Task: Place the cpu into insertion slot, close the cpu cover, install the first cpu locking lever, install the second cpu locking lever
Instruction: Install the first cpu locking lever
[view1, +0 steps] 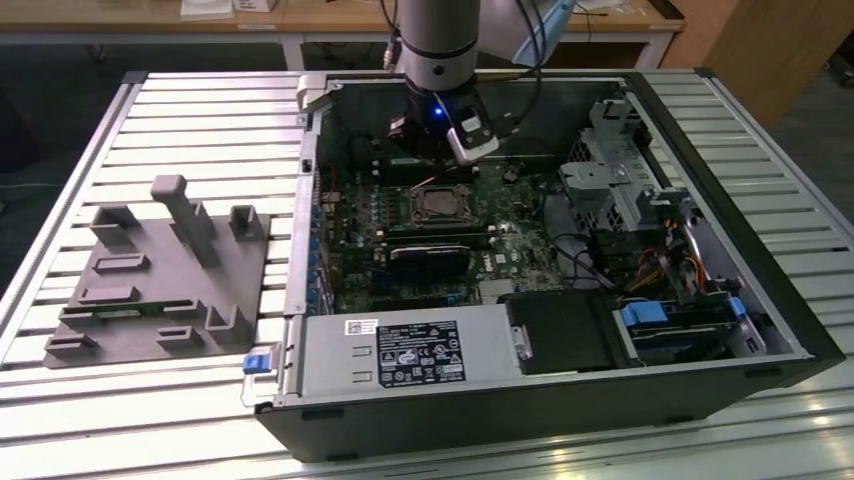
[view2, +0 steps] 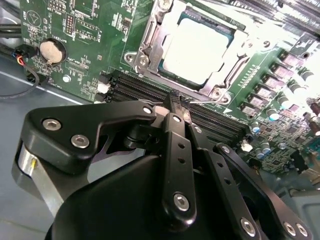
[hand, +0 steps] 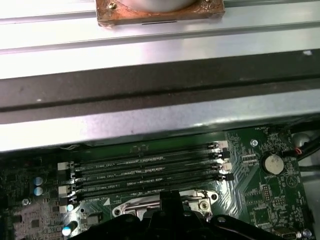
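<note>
Slatted table (view1: 174, 120) in exterior view; second wrist view shows seated cpu (view2: 200, 45).

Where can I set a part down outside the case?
Bare slatted table behind the grey fixture, and the strip in front of the case. Inside is crowded: the end effector by the memory slots, cables at the exterior view's right.
</note>
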